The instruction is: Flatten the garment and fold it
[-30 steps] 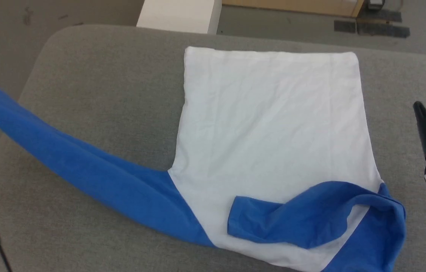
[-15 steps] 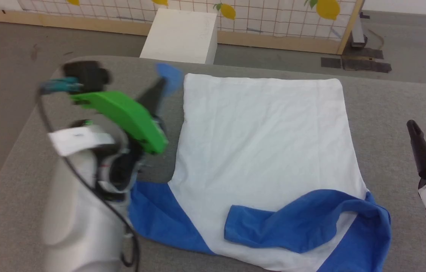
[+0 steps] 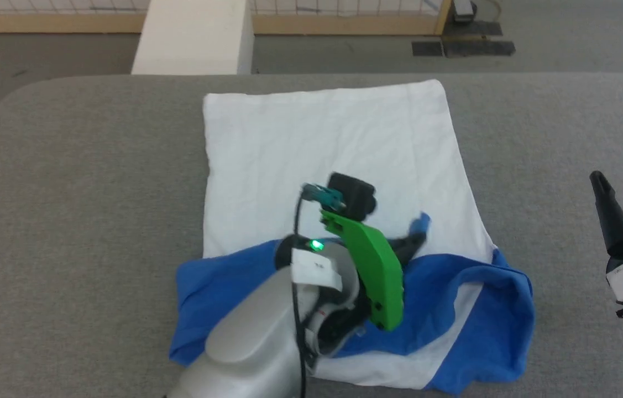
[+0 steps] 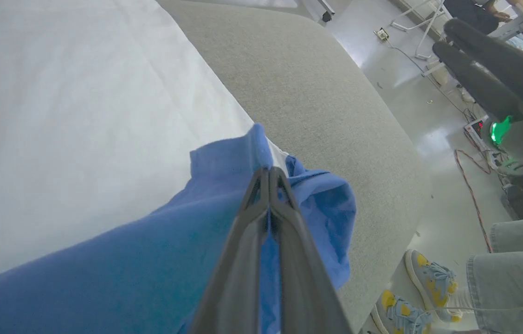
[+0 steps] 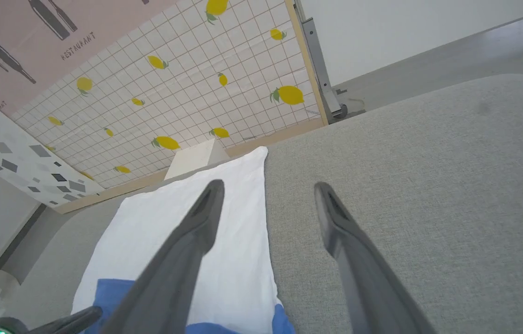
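The garment (image 3: 333,138) lies on the grey table (image 3: 84,177). The left end effector (image 3: 419,235) is clamped on its blue sleeve (image 4: 224,167), above its white body. The right end effector (image 3: 615,185), fingers apart, hovers beside the garment.

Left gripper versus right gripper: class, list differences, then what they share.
The left gripper is shut on the garment at its blue sleeve; the right gripper is open and empty. The left gripper is above the garment; the right gripper is beside it, over the grey surface. Both have long dark fingers.

Soft matt cloth garment (image 3: 322,138), lightly creased; tabletop (image 3: 95,166) covered in rough grey fabric.
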`<state>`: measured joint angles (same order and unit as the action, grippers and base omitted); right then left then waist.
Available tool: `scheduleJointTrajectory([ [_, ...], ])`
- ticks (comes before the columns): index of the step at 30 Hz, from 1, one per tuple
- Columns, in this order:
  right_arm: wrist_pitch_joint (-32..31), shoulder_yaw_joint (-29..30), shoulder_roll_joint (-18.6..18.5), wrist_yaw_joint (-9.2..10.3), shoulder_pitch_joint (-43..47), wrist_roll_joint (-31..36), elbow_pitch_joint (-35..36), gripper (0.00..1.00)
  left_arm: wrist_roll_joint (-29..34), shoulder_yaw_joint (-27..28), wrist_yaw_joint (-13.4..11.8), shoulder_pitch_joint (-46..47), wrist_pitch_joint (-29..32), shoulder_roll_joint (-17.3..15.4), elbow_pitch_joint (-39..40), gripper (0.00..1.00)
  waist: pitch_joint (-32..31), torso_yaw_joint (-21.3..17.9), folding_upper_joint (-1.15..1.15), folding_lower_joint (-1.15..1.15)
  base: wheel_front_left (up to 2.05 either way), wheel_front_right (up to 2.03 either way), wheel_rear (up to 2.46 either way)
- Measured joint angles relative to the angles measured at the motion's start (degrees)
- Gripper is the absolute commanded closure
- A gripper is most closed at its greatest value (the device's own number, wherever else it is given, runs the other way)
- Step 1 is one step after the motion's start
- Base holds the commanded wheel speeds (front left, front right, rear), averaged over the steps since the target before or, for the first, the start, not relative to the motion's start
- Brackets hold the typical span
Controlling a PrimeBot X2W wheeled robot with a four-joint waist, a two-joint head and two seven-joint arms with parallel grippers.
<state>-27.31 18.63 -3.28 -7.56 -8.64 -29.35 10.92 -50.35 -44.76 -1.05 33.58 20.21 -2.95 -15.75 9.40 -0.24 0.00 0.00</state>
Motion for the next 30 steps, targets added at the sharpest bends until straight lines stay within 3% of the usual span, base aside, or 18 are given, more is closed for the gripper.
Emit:
scheduleJointTrajectory([
  [8, 0.70, 0.77, 0.05, 0.00, -0.57, -0.08, -0.48, 0.00, -5.63, -13.40, -0.03, 1.17, -0.29, 0.00, -3.93, 1.00, 3.39, -2.39, 0.00, 0.00, 0.00, 0.00, 0.00],
  [12, 0.87, 0.71, 0.08, 0.00, -0.81, -0.23, -0.90, 0.00, -7.26, -17.52, -0.47, 1.62, 0.38, 0.00, -5.83, 1.00, 3.94, -2.36, 0.00, 0.00, 0.00, 0.00, 0.00],
  [13, 0.89, 0.66, 0.08, 0.00, -0.83, -0.30, -0.99, 0.00, -7.71, -18.02, -0.60, 1.75, 0.34, 0.00, -6.02, 0.54, 3.94, -2.24, 0.00, 0.00, 0.00, 0.00, 0.00],
  [14, 0.97, 0.53, 0.10, 0.00, -0.85, -0.32, -1.04, 0.00, -8.68, -18.59, -0.60, 1.97, 0.37, -0.01, -6.15, 0.00, 3.91, -2.08, 0.00, 0.00, 0.00, 0.00, 0.00],
  [19, 1.12, 0.53, 0.15, 0.00, -0.92, -0.32, -1.87, 0.00, -14.84, -18.76, -0.42, 3.74, 1.90, -0.01, -4.58, 0.00, 3.13, -1.26, 0.00, 0.00, 0.00, 0.00, 0.00],
  [22, 1.13, 0.53, 0.18, 0.00, -0.91, -0.30, -2.22, 0.00, -20.03, -13.71, 0.16, 5.91, -0.33, 0.10, -2.42, 0.00, 1.83, -0.64, 0.00, 0.00, 0.00, 0.00, 0.00],
  [26, 1.10, 0.26, 0.18, 0.00, -0.86, -0.16, -2.47, 0.00, -21.23, -4.85, 0.54, 8.55, -8.68, -1.34, -2.02, 0.00, 0.09, 0.03, 0.00, 0.00, 0.00, 0.00, 0.00],
  [30, 1.08, -0.57, 0.19, 0.00, -0.77, 0.13, -2.54, 0.00, -15.08, 0.32, -1.53, 9.90, -20.16, -8.06, -3.50, 0.00, -1.41, 0.54, 0.00, 0.00, 0.00, 0.00, 0.00],
])
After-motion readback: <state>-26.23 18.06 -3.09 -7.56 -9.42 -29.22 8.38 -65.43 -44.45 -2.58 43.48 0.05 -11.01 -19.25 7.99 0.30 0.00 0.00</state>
